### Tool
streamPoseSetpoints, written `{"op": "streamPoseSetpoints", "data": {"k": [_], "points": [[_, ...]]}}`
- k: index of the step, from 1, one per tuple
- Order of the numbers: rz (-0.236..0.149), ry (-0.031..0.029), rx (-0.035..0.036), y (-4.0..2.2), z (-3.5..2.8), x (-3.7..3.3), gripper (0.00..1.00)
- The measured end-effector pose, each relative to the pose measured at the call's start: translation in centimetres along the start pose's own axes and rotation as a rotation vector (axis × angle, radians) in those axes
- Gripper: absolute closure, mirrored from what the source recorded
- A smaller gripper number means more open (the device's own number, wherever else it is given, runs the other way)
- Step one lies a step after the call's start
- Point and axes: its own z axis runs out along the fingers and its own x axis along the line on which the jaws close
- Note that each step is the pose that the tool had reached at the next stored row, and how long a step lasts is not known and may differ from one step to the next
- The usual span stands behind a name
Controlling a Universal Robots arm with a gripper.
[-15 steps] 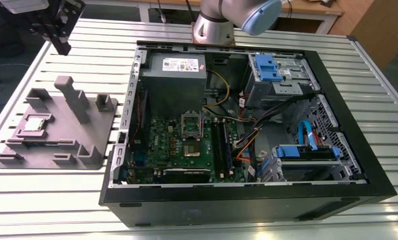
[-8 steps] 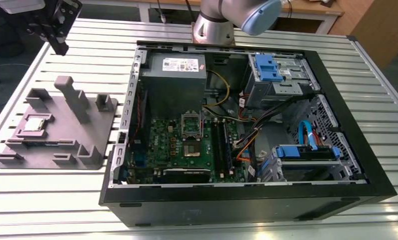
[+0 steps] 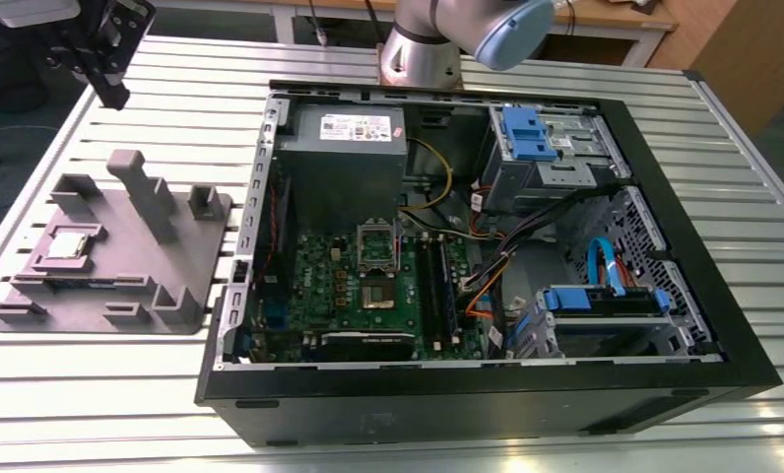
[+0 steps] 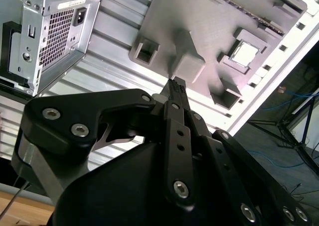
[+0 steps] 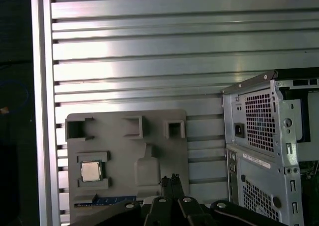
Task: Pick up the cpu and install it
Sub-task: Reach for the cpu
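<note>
Exterior view: I see the claw (image 3: 113, 97) up in the air over the far corner of the slatted table (image 3: 77, 394), on the exterior view's left, well apart from everything else. The grey holder tray (image 3: 202, 251) lies flat on the table, just beside the opened pc case (image 3: 497, 394). The cpu (image 3: 74, 242) sits in a square recess of the tray, silver top up, nothing touching it. Inside the case lies the motherboard (image 3: 326, 296) w/ its socket (image 3: 376, 266) near the middle. The arm (image 3: 431, 39) stands behind the case.

Second wrist view: the claw (image 4: 174, 82) has its fingers pressed tight together, nothing btw them. The tip points toward a raised block on the tray (image 4: 164, 12). Cpu (image 4: 245, 53) is in its recess, off to one side of the tip, no contact.

First wrist view: claw (image 5: 171, 180) gives the same read, tips touching each other, empty. Cpu (image 5: 90, 171) is in the tray (image 5: 124, 151), near the tips but apart. The case (image 5: 269, 151) shows its rear beside the tray.
</note>
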Motion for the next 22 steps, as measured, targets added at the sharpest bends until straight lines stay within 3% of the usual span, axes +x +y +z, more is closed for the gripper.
{"op": "streamPoseSetpoints", "data": {"k": [10,22], "points": [[0.000,0.0000,0.0000,-0.06,0.04,0.77,0.89],[0.000,0.0001,0.0000,-0.09,0.04,1.16,0.89]]}}
